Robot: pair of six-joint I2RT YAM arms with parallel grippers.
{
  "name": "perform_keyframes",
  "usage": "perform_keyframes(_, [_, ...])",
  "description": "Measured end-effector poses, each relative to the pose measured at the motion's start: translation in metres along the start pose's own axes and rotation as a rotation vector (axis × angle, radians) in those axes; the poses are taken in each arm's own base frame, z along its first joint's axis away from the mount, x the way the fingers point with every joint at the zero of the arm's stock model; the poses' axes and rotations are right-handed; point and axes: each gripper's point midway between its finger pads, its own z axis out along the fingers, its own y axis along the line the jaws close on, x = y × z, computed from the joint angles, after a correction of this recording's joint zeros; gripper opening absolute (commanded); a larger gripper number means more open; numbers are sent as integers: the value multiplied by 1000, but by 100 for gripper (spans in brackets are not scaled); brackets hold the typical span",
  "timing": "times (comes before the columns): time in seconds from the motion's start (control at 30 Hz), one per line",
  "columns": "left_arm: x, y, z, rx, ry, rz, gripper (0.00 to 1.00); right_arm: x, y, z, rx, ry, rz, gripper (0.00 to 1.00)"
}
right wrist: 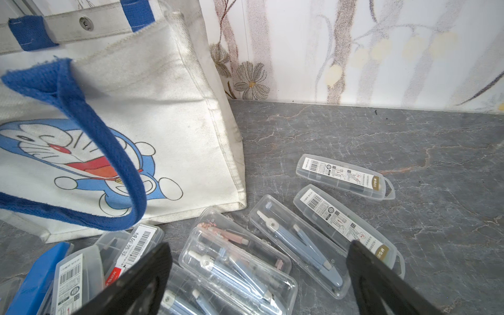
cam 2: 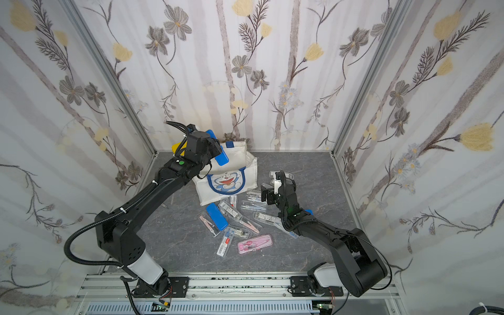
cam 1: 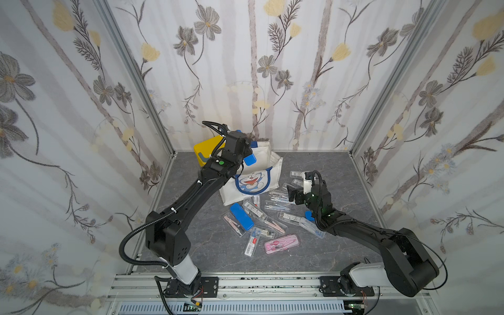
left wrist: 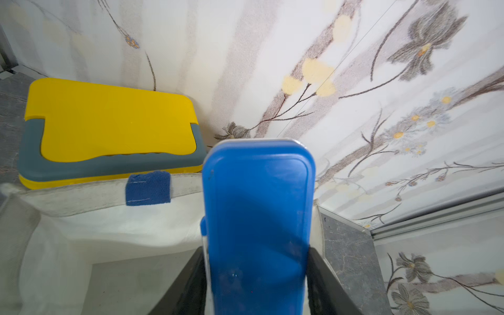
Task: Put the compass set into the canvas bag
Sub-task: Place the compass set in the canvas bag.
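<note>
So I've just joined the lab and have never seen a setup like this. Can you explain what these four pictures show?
This is a robot with a left arm and a right arm, standing at the near edge of a grey table. Two pictures come from two cameras overhead. The other two come from a camera on each arm's wrist.

The left gripper is shut on a blue case and holds it over the open canvas bag. A yellow box sits behind the bag.

The right gripper is open and empty above a scatter of clear cases holding drawing compasses. A pink case and a second blue case lie there too.
</note>
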Motion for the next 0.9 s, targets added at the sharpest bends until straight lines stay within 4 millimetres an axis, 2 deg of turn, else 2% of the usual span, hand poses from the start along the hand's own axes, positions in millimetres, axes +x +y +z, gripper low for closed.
perform_keyframes(0.13, [25,8,37,-44,24,41,50,4,-2,-2,9,6,-8,100])
perform_keyframes(0.33, [64,24,71,-90,79,107,51,13,-8,-4,31,19,-12,100])
perform_keyframes(0.73, [121,47,95,-146,157,265,52,17,-10,-2,41,31,-22,100])
perform_keyframes(0.9, [134,59,101,-179,177,284,56,17,-10,-2,40,29,-21,100])
